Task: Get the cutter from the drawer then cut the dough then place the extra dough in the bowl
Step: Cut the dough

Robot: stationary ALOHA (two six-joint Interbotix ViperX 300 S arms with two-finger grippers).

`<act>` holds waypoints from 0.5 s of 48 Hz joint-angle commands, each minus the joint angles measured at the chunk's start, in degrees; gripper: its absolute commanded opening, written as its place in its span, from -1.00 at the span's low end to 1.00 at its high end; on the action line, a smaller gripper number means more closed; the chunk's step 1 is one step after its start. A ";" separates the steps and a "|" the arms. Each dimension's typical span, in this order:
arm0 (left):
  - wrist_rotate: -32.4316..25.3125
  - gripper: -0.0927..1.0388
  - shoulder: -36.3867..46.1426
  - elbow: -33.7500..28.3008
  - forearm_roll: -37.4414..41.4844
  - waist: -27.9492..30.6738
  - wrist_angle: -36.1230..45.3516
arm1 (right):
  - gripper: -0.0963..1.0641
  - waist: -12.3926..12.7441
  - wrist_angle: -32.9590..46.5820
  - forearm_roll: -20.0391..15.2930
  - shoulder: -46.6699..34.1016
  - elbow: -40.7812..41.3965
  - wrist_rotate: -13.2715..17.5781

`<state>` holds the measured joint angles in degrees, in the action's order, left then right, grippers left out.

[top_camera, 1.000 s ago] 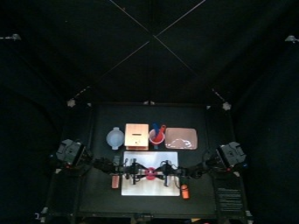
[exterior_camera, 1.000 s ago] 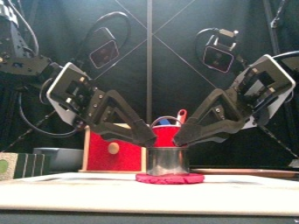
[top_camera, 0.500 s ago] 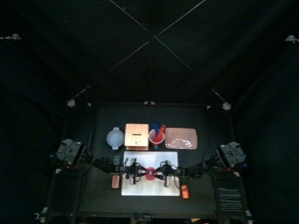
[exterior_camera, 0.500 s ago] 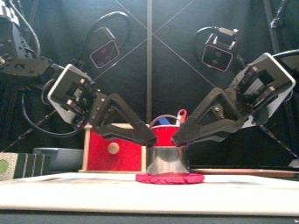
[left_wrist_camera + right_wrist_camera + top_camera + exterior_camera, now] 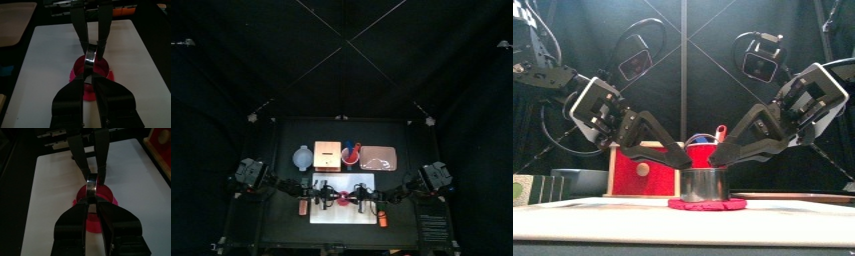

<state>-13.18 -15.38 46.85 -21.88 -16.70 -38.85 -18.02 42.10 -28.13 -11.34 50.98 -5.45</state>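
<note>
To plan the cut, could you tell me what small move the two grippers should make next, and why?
Probably press the cutter straight down. The left gripper and right gripper both clamp its top, and it stands on the dough on the white board, with dough spreading past it on both sides.

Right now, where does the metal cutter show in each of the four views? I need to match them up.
Top view: the cutter is low in the centre, on the white board.
Front view: the cutter is in the centre, standing on the dough.
Left wrist view: the cutter is in the centre, a shiny curved rim.
Right wrist view: the cutter is in the centre, the same rim.
Shared landmark: the red dough under it.
</note>
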 commanded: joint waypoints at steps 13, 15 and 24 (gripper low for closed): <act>0.09 0.05 0.70 -0.70 0.26 -0.26 0.62 | 0.03 0.97 -4.48 -0.88 0.79 0.18 0.79; 0.09 0.04 0.79 -0.79 0.26 -0.26 0.79 | 0.01 0.97 -5.27 -1.14 0.70 0.26 0.88; 0.09 0.05 0.88 -1.05 0.26 -0.26 1.93 | -0.12 0.88 -9.84 -2.11 0.62 0.26 1.05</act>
<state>-13.18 -15.29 46.58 -21.88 -16.61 -37.62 -17.31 35.16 -29.53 -10.63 50.89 -5.36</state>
